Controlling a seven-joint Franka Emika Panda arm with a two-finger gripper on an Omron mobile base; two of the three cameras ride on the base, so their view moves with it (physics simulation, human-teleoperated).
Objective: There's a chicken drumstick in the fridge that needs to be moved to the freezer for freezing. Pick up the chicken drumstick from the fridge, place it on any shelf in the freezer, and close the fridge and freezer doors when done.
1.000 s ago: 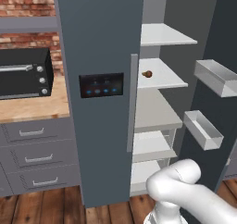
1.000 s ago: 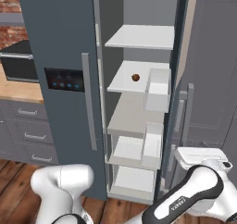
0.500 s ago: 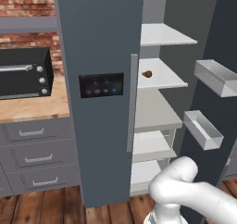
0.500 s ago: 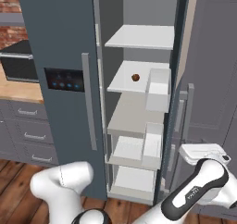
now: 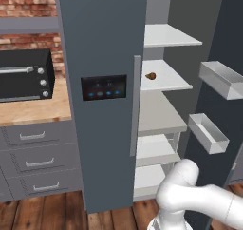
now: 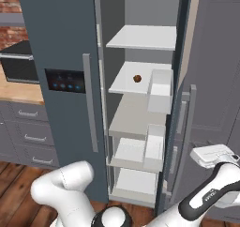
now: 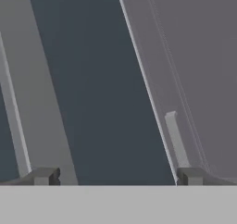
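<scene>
Drumstick (image 5: pixel 150 75) apparently on fridge shelf (image 5: pixel 166 81)

My white jointed arm (image 5: pixel 199 200) folded low: elbow hump bottom right of left base view, links sweeping along bottom of right base view. White hand block (image 6: pixel 213 155) raised at lower right there. My two-finger dark-tipped claw (image 7: pixel 115 176) in hand view: fingertips (image 7: pixel 44 176) spread wide, nothing between them.
</scene>
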